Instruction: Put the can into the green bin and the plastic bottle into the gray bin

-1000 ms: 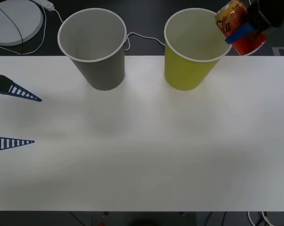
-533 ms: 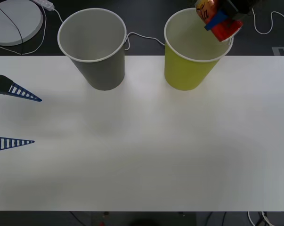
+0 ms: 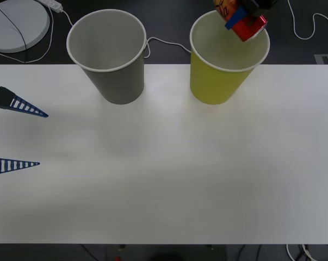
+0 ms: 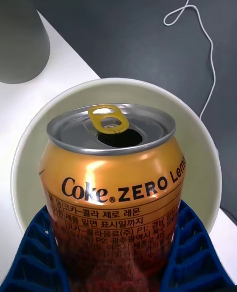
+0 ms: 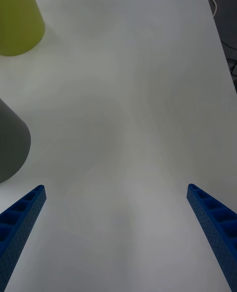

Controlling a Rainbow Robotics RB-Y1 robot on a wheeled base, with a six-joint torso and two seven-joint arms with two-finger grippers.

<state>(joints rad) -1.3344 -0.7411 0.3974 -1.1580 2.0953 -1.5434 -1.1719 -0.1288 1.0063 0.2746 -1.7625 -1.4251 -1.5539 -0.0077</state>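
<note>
I see lab-like test space: bare white table (image 3: 164, 179), dark floor (image 3: 169, 22), loose white cables (image 3: 308, 27), white round device (image 3: 14, 24)

A white table (image 3: 169, 174) spans most of the front view, its far edge running straight across towards 12 o'clock, with dark floor beyond it. At about 10 o'clock, past that far edge, a round white disc (image 3: 17, 24) lies on the dark floor, crossed by a thin black cable (image 3: 14, 27). A white cable (image 3: 166, 43) trails along the floor just behind the table edge near 12 o'clock. Another white cable (image 3: 310, 27) loops at about 2 o'clock. In the right wrist view a thin white cord (image 4: 195, 30) curls across the dark floor.
</note>
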